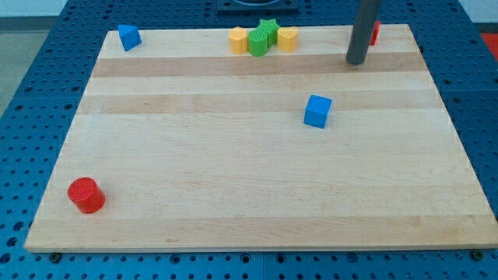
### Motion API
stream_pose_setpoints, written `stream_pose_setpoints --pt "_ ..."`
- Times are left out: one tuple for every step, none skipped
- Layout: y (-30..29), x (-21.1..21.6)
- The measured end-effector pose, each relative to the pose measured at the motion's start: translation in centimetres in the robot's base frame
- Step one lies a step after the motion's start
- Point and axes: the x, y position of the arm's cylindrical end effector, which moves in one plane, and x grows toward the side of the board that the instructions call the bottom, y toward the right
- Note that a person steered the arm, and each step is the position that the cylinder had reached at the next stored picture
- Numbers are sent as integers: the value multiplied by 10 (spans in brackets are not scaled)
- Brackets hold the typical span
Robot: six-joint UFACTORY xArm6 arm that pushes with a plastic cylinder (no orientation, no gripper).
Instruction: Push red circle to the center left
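Red circle (85, 194) is sitting near the table's (233, 202) bottom-left corner, well apart from everything. I'm holding my tip (357, 61) near the top-right corner, just beside another red block (375, 33). No fingers here, just a rod.

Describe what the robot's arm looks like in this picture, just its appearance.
Only the end of the arm shows: a straight, smooth, dark grey cylindrical rod entering from the view's top edge. My tip is a plain flat end, the same width as the rod. No cables, markings, labels or joints are visible. It partly hides a small red block behind it at the pale wooden board's top right.
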Motion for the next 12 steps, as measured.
stream_pose_setpoints --pt "-56 14" --pt "-150 67" --pt "-228 150" --pt "-257 227" --pt "-297 268" --pt "-348 290" --pt "-382 311" --pt "-407 301" --pt "-416 288" --pt "-397 287" --pt "-388 278" --pt "-403 262"
